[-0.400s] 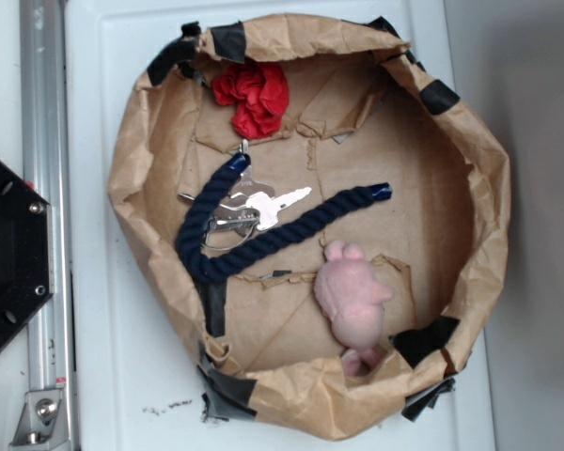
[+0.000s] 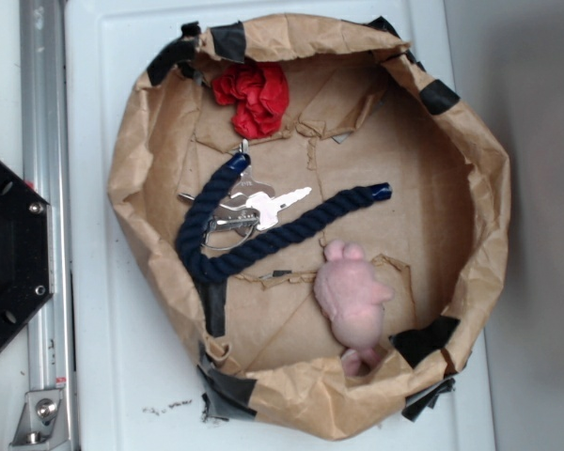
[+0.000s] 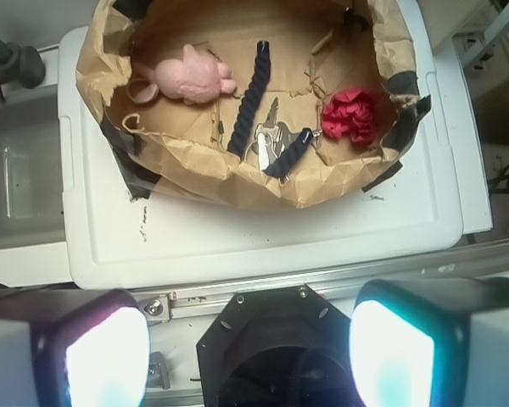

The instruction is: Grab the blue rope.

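The blue rope point(image 2: 263, 235), thick, dark navy and twisted, lies bent in a V inside the brown paper basket point(image 2: 489, 188), with shiny blue capped ends. It lies over a bunch of silver keys point(image 2: 254, 207). In the wrist view the rope point(image 3: 248, 102) shows far ahead in the basket. My gripper point(image 3: 248, 352) is open and empty, its two glowing fingers point(image 3: 106, 356) wide apart, high above the black robot base. The gripper does not show in the exterior view.
A pink plush toy point(image 2: 352, 299) lies in the basket right of the rope's bend. A red crumpled cloth point(image 2: 254, 96) lies at the basket's top. The basket stands on a white lid point(image 2: 122, 376). A black robot base point(image 2: 9, 254) and metal rail point(image 2: 42, 113) are at left.
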Available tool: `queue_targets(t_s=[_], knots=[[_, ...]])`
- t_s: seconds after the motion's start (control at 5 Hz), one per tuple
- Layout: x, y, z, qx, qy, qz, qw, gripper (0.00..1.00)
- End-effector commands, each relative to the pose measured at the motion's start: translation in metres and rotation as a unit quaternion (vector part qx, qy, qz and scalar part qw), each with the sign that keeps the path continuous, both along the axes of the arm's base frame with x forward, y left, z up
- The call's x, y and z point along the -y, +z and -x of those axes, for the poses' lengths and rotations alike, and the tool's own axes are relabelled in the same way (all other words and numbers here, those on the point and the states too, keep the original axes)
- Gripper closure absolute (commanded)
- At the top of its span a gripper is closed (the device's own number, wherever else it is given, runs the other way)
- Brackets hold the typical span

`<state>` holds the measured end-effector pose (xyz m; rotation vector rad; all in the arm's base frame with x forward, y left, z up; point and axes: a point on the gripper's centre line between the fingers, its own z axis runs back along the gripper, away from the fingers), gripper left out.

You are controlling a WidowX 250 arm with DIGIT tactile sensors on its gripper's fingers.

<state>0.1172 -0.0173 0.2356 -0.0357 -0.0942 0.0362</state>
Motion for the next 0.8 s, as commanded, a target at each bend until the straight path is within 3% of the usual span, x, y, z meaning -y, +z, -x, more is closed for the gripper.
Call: queue_targets(t_s=[0.0, 0.2, 0.6], knots=[[-0.010, -0.080, -0.082, -0.036, 0.103, -0.004, 0.994, 0.00], [-0.005, -0.123, -0.097, -0.063, 0.126, 0.016, 0.990, 0.00], [0.026, -0.196, -0.087, -0.093, 0.067, -0.014, 0.993, 0.00]])
